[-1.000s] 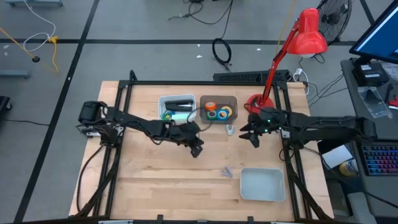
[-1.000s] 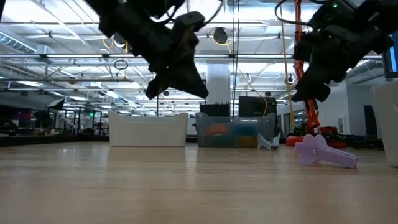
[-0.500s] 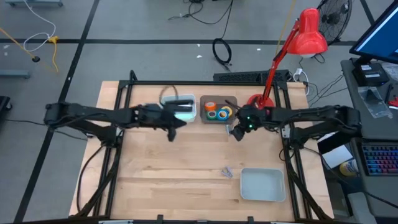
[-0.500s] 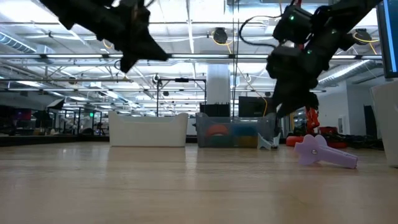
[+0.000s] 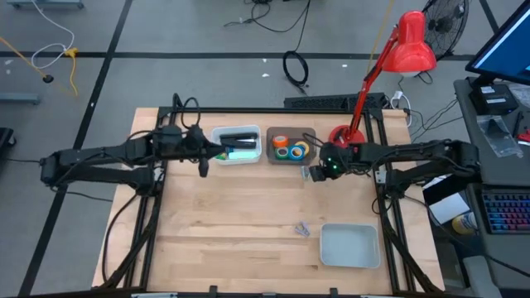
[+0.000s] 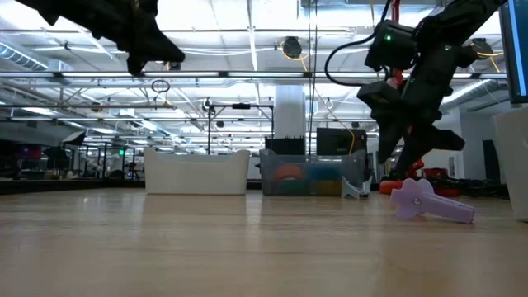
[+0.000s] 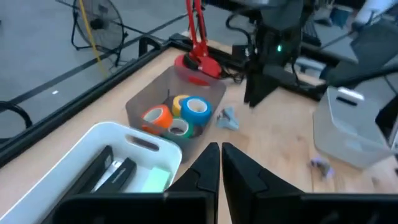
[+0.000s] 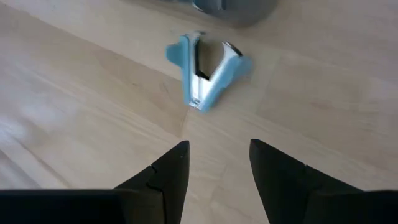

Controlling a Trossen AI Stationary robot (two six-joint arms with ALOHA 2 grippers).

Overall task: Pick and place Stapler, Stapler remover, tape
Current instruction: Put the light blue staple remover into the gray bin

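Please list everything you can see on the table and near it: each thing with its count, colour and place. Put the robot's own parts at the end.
White bin: one, far side of the table, holding dark items and a pale green one.
Clear bin: one, right of the white bin.
Tape rolls: four, orange, yellow, green, blue, in the clear bin.
Staple remover: one, light blue, on the wood beside the clear bin.
Purple item: one, on the table, nearer the front.
Grey tray: one, front right.
Red lamp: one, far right corner.
Left claw: shut, beside the white bin.
Right claw: open, above the staple remover.
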